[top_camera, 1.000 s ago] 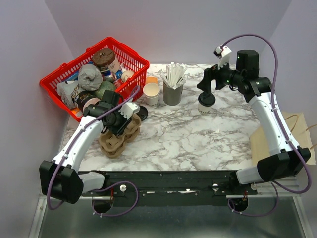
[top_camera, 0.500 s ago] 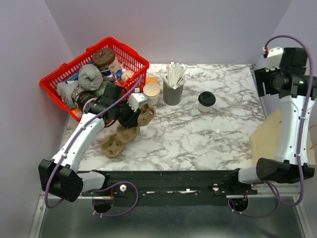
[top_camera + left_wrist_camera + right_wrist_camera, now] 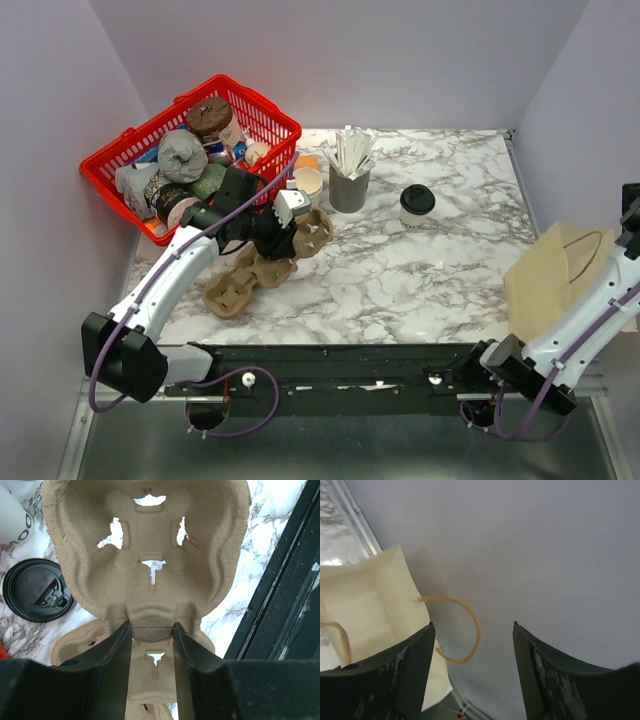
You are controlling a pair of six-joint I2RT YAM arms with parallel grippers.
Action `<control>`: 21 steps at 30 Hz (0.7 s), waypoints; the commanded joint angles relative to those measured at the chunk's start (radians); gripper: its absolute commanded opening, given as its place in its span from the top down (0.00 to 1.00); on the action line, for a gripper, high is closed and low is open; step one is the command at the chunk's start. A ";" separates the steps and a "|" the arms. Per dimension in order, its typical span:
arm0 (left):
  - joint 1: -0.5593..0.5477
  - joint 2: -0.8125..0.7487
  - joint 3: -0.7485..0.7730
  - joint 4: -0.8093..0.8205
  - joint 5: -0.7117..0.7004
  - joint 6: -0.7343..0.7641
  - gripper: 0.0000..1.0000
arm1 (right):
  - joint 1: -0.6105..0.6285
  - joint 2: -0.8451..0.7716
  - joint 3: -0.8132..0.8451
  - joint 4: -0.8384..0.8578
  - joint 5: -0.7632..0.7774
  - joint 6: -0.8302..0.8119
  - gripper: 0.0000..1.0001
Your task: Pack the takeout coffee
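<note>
Top external view gives me the takeout coffee (image 3: 416,205) standing upright on the marble counter (image 3: 400,280), lid on, just right of the grey cup of sticks (image 3: 348,188) and well apart from both arms. On the left wrist view, my left end effector (image 3: 152,627) is pinching the narrow middle of a pulp cup carrier (image 3: 145,545), held tilted above the other carrier (image 3: 232,288) lying on the counter. A loose black lid (image 3: 37,590) lies beside them. My right end effector (image 3: 472,630) is off the counter's right edge, fingers spread with nothing between them, near the paper bag (image 3: 370,605).
</note>
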 commanded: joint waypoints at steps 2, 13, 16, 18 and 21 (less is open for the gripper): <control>-0.004 0.048 0.037 -0.007 0.065 0.096 1.00 | -0.171 -0.049 -0.143 -0.219 -0.079 -0.140 0.28; -0.004 0.117 0.106 -0.022 0.075 0.156 1.00 | -0.261 -0.051 -0.422 -0.218 -0.221 -0.186 0.32; -0.004 0.113 0.108 -0.030 0.067 0.157 1.00 | -0.267 -0.018 -0.442 -0.218 -0.229 -0.162 0.34; -0.004 0.108 0.103 -0.033 0.061 0.153 1.00 | -0.275 0.008 -0.445 -0.218 -0.232 -0.157 0.37; -0.004 0.093 0.094 -0.025 0.052 0.136 1.00 | -0.282 0.031 -0.438 -0.218 -0.226 -0.157 0.44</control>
